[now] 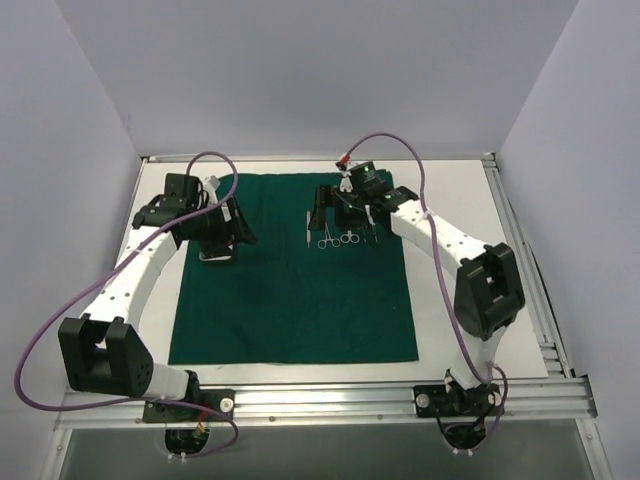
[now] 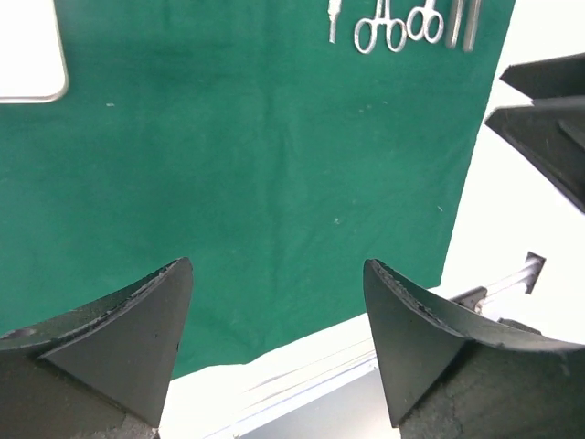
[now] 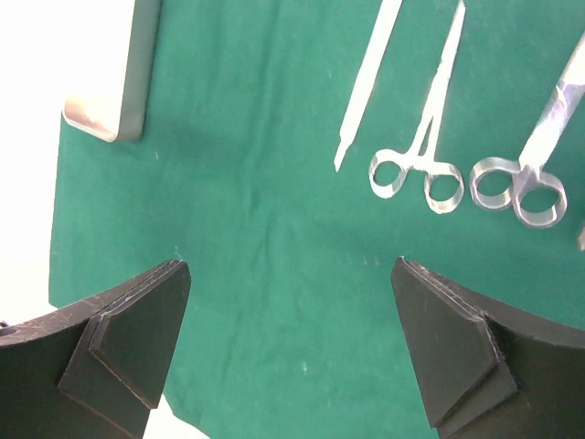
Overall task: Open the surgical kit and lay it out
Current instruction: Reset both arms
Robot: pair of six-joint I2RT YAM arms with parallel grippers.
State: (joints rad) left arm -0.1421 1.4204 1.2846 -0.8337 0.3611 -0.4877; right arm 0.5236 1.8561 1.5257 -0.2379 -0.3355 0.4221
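The dark green cloth [image 1: 290, 300] lies spread flat as a large square on the table. Several thin steel instruments [image 1: 340, 238] lie in a row on its far part, among them ring-handled forceps [image 3: 420, 165], scissors [image 3: 530, 174] and a straight blade handle [image 3: 366, 87]. The small steel tray [image 2: 27, 55] rests on the cloth's far left; only its corner shows in the right wrist view [image 3: 119, 73]. My left gripper [image 1: 222, 243] [image 2: 279, 274] hangs open over the cloth beside the tray, holding nothing. My right gripper [image 1: 322, 218] [image 3: 291, 274] stands wide open above the instruments, empty.
White table surface [image 1: 455, 200] borders the cloth on all sides. An aluminium rail [image 1: 320, 400] runs along the near edge with both arm bases on it. The right gripper's black fingers show at the right of the left wrist view. Grey walls enclose the table.
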